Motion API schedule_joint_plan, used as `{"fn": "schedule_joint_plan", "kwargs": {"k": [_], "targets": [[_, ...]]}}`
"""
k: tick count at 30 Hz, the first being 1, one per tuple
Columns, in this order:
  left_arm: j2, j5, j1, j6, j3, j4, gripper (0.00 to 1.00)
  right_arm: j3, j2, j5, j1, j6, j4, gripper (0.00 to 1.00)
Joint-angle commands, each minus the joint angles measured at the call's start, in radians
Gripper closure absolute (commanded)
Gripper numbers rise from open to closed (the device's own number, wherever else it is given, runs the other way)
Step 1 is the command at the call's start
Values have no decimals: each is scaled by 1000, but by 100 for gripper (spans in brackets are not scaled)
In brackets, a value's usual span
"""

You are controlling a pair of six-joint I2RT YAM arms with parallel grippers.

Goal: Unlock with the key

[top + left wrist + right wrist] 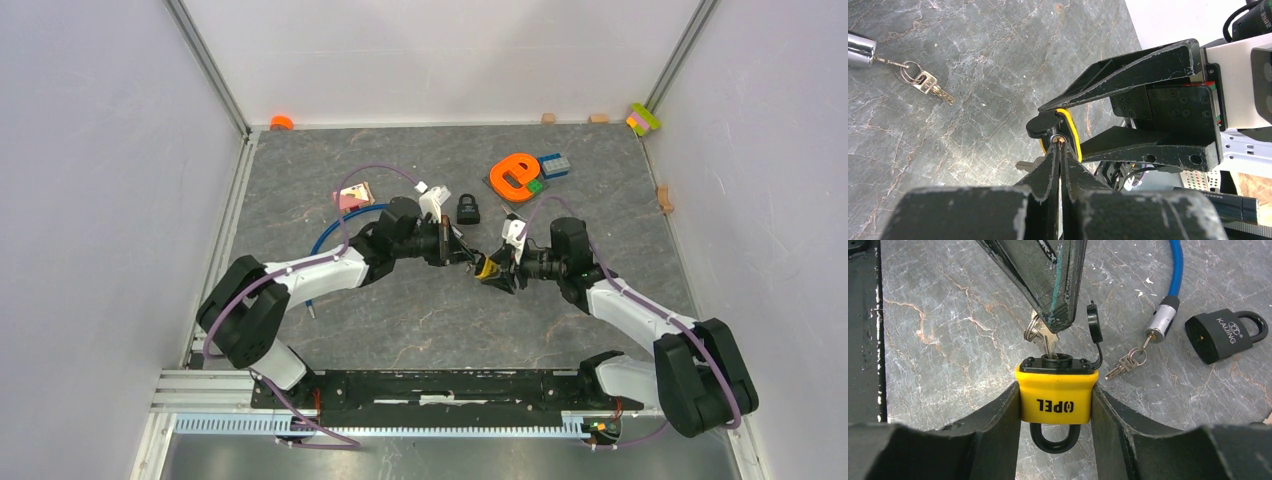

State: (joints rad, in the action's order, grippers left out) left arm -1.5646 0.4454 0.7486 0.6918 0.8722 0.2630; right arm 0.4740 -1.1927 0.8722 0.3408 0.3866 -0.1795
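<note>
A yellow padlock [1055, 397] with a black shackle [1054, 440] is clamped by its sides in my right gripper [1055, 390], above the table. Both shackle legs sit in the body. Its black dust cap [1094, 322] hangs open to the right. A silver key [1049, 342] on a ring stands in the keyhole on the lock's top. My left gripper [1060, 145] is shut on the key's head, tips a little short of the padlock [1074, 134]. In the top view both grippers meet mid-table around the padlock [487, 268].
A black padlock [1223, 335] lies on the table beyond. Next to it is a blue cable lock [1173, 270] with a bunch of keys [1125, 362] in its cylinder. An orange letter toy [515, 175] and a pink item [354, 196] lie farther back.
</note>
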Motion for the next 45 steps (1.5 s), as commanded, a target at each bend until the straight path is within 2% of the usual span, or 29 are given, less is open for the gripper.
{"fn": "schedule_joint_plan", "kwargs": {"k": [1, 9, 20, 37, 45], "targets": [[-25, 13, 26, 43, 28, -5, 98, 3, 44, 4, 20, -39, -182, 100], [-47, 15, 22, 57, 24, -5, 98, -13, 92, -23, 20, -23, -215, 100], [-55, 23, 19, 52, 41, -15, 98, 25, 92, -45, 44, 60, -146, 100], [-114, 58, 54, 72, 53, 2, 98, 95, 45, -103, 68, -31, -171, 100], [-105, 78, 54, 75, 42, 29, 98, 95, 30, -120, 35, -108, -210, 100]]}}
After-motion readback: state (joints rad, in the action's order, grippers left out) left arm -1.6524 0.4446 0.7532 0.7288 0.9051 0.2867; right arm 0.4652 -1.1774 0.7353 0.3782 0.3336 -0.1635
